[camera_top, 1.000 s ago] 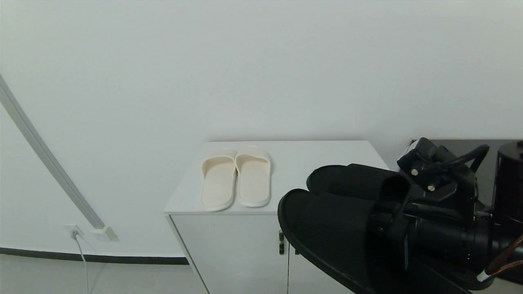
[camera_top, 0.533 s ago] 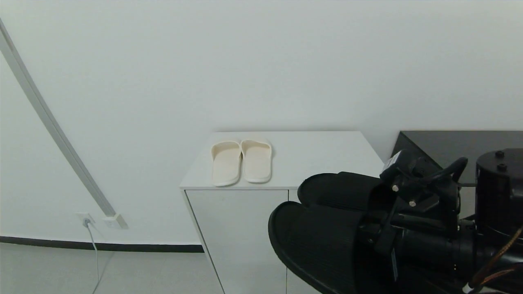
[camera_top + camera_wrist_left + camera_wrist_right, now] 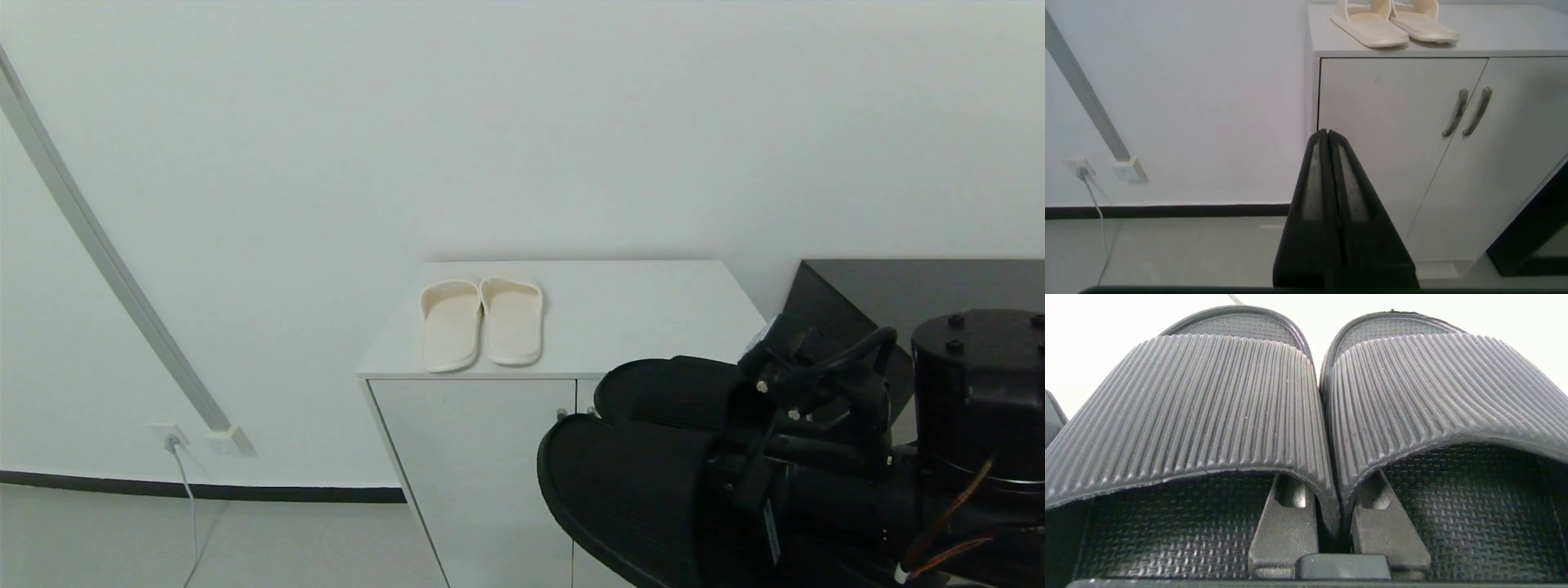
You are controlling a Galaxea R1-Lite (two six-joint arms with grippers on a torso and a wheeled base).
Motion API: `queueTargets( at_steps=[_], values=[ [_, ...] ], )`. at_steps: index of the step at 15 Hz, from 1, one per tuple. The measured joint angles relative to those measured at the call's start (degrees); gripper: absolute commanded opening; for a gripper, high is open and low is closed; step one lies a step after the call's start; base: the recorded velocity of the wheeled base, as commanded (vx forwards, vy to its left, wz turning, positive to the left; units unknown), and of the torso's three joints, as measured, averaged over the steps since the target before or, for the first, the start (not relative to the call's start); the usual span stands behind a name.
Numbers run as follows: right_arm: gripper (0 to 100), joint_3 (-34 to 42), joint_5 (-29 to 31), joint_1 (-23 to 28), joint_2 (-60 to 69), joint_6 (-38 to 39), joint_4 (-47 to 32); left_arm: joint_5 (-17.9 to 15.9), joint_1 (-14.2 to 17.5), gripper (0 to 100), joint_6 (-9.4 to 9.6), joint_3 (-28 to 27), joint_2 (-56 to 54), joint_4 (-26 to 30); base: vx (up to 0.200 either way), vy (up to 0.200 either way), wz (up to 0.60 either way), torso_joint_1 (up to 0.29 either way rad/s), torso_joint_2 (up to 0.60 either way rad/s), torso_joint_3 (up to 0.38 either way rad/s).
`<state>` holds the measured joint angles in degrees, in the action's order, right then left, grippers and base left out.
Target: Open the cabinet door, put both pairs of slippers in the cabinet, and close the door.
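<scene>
Before the shut cabinet door (image 3: 482, 465), the right gripper (image 3: 1327, 531) is clamping its jaws on the black slippers (image 3: 653, 482) at their touching inner walls. The left gripper (image 3: 1328, 147) is pressing its jaws together, empty. The cream slippers (image 3: 482, 322) are lying on top. One black slipper may be risking sliding free, being pinched only by a thin wall.

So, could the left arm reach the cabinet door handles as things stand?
Probably yes: the left gripper holds nothing, and nothing stands between it and the handles; its shut fingers must open first.
</scene>
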<state>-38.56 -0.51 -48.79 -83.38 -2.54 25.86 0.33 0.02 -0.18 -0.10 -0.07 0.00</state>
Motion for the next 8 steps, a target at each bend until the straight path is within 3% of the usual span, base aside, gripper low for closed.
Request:
queueTargets(
  at_steps=[6,8],
  values=[
    [0,0.2,0.1,0.0,-0.9,0.0,0.1,0.0,0.0,0,0.18,0.0,0.0,0.0,0.0,0.0,0.0,0.0,0.0,0.0],
    [0,0.5,0.1,0.0,-1.0,0.0,0.2,0.0,0.0,0,0.18,0.0,0.0,0.0,0.0,0.0,0.0,-0.102,0.25,0.146]
  ],
)
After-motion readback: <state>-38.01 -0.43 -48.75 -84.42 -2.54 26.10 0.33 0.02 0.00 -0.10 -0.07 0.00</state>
